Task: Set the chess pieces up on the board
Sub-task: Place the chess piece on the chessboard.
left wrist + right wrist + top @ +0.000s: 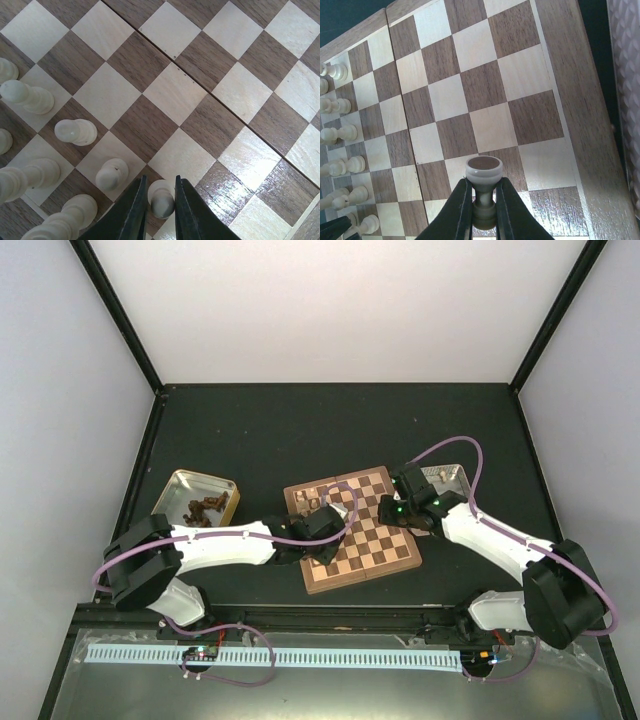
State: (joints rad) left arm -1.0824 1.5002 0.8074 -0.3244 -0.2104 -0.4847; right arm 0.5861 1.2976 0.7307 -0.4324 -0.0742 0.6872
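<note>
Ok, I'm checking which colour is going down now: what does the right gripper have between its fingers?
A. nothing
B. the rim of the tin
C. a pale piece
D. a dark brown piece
C: in the right wrist view, the right gripper is closed on the stem of a pale piece, held above the board.

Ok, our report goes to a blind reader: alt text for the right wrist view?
The right hand grips a pale chess piece over the board, near its brown rim. More pale pieces stand along the picture's left edge.
</note>
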